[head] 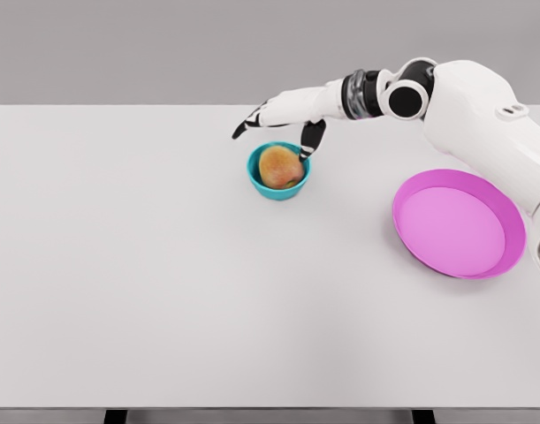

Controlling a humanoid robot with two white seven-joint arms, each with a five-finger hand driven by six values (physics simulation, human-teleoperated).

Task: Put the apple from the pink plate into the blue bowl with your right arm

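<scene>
The apple (280,167) sits inside the blue bowl (278,171) on the white counter (163,283), with the pink plate (459,223) well to the bowl's right. The right arm (464,102) reaches in from the right, stretched leftward, its hand (283,119) hovering just behind and above the bowl. The fingers (310,140) are spread and hold nothing, one pointing down at the bowl's right rim, the others extending left beyond the bowl.

A broad white table (163,291) before a plain grey backdrop (119,44).

Bright even light, soft shadows, sharp
</scene>
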